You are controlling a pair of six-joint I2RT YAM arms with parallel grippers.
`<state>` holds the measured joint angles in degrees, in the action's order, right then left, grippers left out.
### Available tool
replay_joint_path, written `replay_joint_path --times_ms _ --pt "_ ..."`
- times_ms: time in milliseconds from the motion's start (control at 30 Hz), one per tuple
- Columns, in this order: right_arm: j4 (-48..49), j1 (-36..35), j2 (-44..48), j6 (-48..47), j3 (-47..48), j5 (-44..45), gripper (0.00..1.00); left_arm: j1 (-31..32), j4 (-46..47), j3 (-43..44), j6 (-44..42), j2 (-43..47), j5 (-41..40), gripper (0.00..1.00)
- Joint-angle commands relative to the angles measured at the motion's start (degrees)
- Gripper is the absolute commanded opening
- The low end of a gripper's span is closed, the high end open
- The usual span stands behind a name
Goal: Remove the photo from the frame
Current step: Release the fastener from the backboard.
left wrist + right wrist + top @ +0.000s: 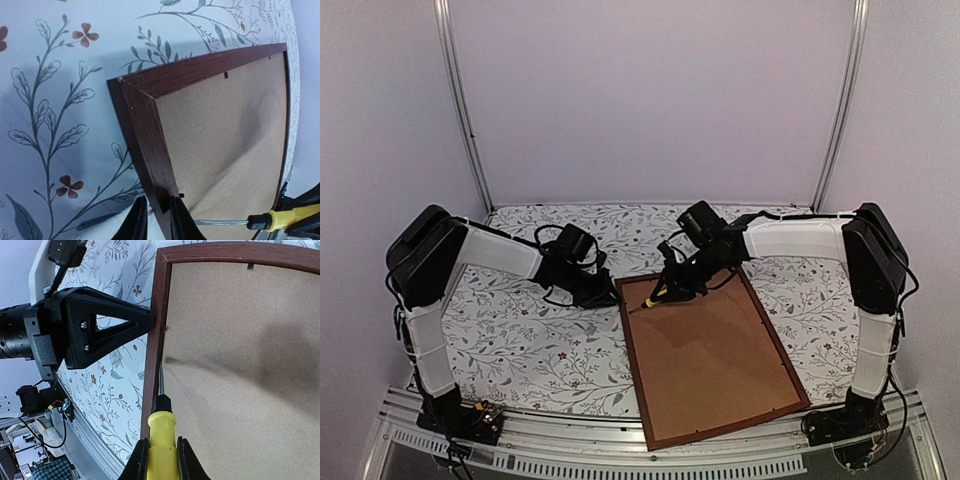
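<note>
- Right wrist: right gripper pinches yellow screwdriver, tip on backing board beside rail of frame.
- Left gripper straddles that rail; grip unclear.

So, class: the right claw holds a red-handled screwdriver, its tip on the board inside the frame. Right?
No: the screwdriver has a yellow handle, not red; the right wrist view shows it. The right claw holds it, tip on the board inside the frame.

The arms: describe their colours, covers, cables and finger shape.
The left arm and right arm have white-covered links between bulky black joints, with black cables looping near the wrists. The left gripper is black, its finger a hollow triangle.
</note>
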<state>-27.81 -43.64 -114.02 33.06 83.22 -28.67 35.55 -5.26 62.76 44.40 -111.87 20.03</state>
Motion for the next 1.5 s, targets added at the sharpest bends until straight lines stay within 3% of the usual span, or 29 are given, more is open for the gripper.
replay_joint_path --times_ms 0,733,1467 --pt "4.1 1.8 2.8 1.3 -2.0 -2.4 0.0 1.0 0.0 0.5 0.3 1.0 1.6 0.19" --pt "8.6 4.5 -4.3 -0.5 -1.4 -7.1 0.0 2.2 1.5 -1.0 2.7 0.0 2.5 0.11" --pt "5.1 4.6 -7.3 -2.3 1.4 -7.3 0.0 2.5 1.5 -0.7 2.6 -1.0 2.9 0.07"
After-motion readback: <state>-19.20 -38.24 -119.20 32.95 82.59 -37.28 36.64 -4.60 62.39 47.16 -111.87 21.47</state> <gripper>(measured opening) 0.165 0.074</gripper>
